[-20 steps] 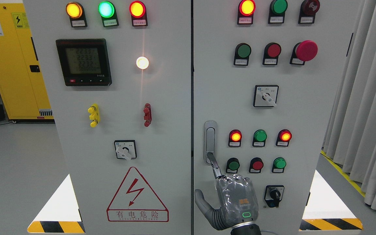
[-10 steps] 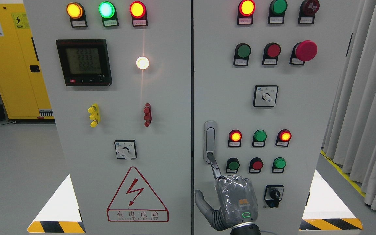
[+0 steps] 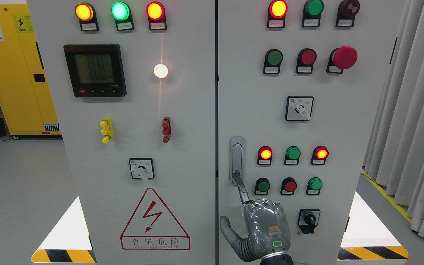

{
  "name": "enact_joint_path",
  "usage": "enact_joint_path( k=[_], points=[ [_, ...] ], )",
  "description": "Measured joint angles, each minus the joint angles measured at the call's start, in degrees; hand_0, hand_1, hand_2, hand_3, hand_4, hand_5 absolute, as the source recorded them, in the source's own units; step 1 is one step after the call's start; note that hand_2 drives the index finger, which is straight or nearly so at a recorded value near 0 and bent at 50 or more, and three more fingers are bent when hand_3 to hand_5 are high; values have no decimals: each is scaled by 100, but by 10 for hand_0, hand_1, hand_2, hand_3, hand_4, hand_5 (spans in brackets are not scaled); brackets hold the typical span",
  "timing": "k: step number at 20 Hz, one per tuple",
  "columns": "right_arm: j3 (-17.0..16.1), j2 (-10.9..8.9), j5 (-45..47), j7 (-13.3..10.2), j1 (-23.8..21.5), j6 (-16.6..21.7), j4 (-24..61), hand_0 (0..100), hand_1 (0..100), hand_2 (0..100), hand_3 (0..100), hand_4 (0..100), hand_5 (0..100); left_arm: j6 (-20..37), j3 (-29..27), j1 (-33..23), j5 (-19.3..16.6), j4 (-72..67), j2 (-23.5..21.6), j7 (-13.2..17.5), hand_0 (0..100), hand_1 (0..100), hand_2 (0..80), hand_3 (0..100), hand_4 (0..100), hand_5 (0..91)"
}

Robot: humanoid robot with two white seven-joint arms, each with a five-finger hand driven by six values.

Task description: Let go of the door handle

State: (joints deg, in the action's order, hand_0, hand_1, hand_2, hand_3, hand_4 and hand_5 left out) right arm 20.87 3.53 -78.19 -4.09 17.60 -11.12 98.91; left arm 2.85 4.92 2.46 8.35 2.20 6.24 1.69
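Door handle [image 3: 237,159] — rigid, slick metal lever, lower end its hold; my right hand [image 3: 265,228] touches there with one extended fingertip [image 3: 236,178], gripping nothing.

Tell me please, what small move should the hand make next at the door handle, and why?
Probably the right hand should keep pressing its extended finger in at the door handle. The fingertip sits at the handle's lower end, apparently touching it, while the other fingers are curled and grasp nothing. The task is to release, so further pressing should free the handle.
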Motion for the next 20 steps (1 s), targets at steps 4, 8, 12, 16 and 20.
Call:
enact_joint_path(
  k=[4, 8, 12, 16, 20],
  points=[
    [-1, 0, -2, 5, -5, 0, -5, 487, 403, 70, 1000, 1000, 1000, 0, 1, 0, 0, 0, 0, 0, 120, 556, 0, 0, 0, 0],
    [-2, 0, -1, 8, -10, 0, -10, 482, 404, 72, 1000, 1000, 1000, 0, 1, 0, 0, 0, 0, 0, 120, 556, 0, 0, 0, 0],
    [-2, 0, 4, 14, -29, 0, -11, 478, 404, 73, 1000, 1000, 1000, 0, 1, 0, 0, 0, 0, 0, 120, 556, 0, 0, 0, 0],
    [-3, -2, 9, 19, -46, 0, -11, 478, 405, 76, 1000, 1000, 1000, 0, 1, 0, 0, 0, 0, 0, 120, 556, 0, 0, 0, 0],
    [-3, -4, 12, 19, -59, 0, -11, 477, 405, 77, 1000, 1000, 1000, 0, 1, 0, 0, 0, 0, 0, 120, 556, 0, 0, 0, 0]
  ],
)
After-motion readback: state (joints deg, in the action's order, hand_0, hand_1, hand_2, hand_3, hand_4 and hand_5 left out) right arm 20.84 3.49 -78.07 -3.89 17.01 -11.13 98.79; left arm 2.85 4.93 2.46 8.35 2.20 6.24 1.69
